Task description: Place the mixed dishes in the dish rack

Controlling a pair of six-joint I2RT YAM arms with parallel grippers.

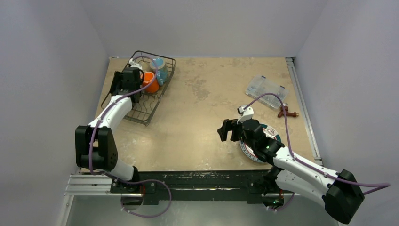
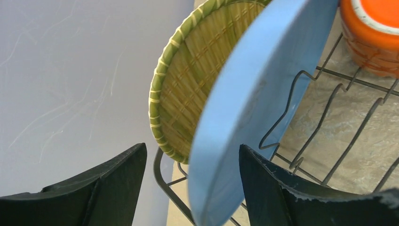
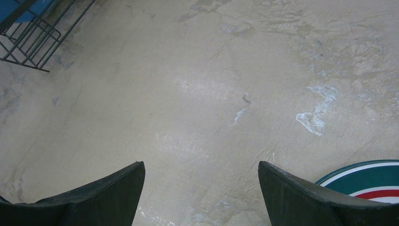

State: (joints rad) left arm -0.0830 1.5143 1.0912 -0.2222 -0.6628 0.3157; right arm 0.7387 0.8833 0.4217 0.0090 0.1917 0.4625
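The black wire dish rack [image 1: 141, 118] stands at the far left. In it are an orange cup [image 1: 150, 81], a blue mug [image 1: 159, 70], a yellow woven plate [image 2: 193, 80] and a plain blue plate [image 2: 249, 103], both plates on edge. My left gripper [image 1: 128, 77] is over the rack, open, with the blue plate's rim between its spread fingers [image 2: 192, 147], close to the right finger. My right gripper [image 1: 227, 131] is open and empty above bare table [image 3: 201, 165]. A white teal-rimmed plate [image 1: 272, 134] lies flat just right of it and shows in the right wrist view [image 3: 371, 179]. The red-dotted plate is not in view.
A clear plastic compartment box [image 1: 266, 92] sits at the back right, with a small red object [image 1: 287, 113] beside it. The rack's near corner [image 3: 33, 42] shows at the right wrist view's top left. Walls close in on the left and right.
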